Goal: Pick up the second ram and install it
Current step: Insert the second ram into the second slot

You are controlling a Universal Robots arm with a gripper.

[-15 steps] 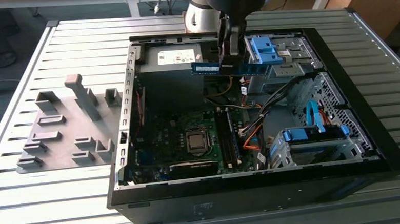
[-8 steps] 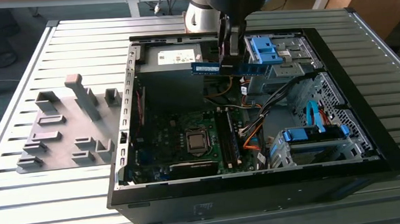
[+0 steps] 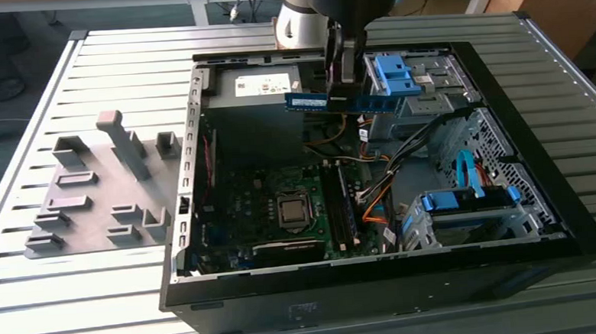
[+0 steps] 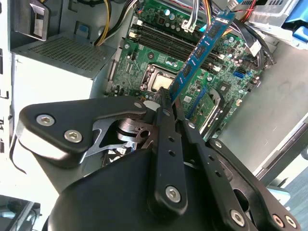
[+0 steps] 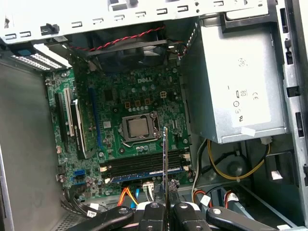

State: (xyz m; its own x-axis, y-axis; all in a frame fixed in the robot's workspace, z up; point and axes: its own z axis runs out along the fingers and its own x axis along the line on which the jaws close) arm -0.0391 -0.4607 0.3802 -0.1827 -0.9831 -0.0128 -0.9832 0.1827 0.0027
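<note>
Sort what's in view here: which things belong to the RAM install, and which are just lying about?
Part of the job:
- the second ram, clamped in the gripper
- motherboard with its memory slots
- open computer case

Just lying about:
- grey fixture tray beside the case
- power supply
- blue drive brackets

The table (image 3: 101, 300) is showing ribbed grey metal with a dull sheen. The fixture tray (image 3: 86, 216) is presenting matt grey plastic. The claw (image 4: 168, 113) is displaying matt black links with bright metal screws. The second ram (image 4: 199, 50) is appearing as glossy blue circuit board.
</note>
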